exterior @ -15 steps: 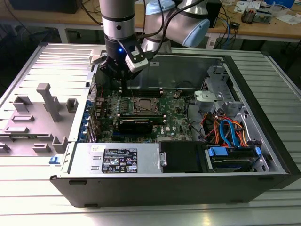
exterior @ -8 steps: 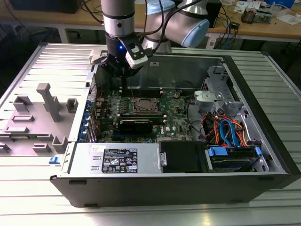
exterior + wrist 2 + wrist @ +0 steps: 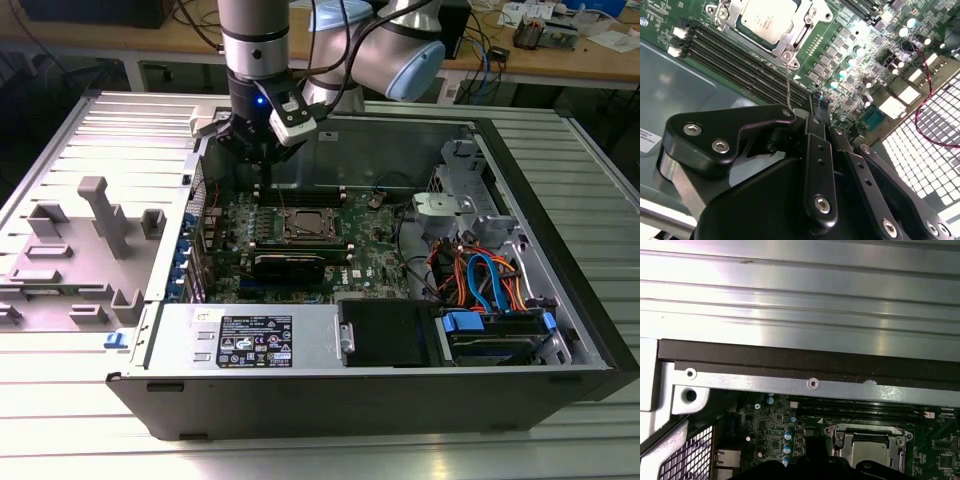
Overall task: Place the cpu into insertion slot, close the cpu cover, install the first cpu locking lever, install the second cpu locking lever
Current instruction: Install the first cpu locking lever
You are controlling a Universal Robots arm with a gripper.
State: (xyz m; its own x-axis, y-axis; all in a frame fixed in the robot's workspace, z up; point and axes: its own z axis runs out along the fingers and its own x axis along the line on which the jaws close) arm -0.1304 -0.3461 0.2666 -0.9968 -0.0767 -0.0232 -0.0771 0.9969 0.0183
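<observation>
Currently gripper [image 3: 262, 183] pinched shut, seemingly empty — cpu [image 3: 305, 224], seated under cpu cover [image 3: 801, 32], lies at its 4 o'clock in the exterior view; thin locking lever [image 3: 788, 80] stands raised just beside it.

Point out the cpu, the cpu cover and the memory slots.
cpu [image 3: 767, 17], second wrist view, on its silver top.
cpu cover [image 3: 867, 434], first wrist view, on a bar of its frame.
memory slots [image 3: 740, 57], second wrist view, midway along one black slot.
</observation>
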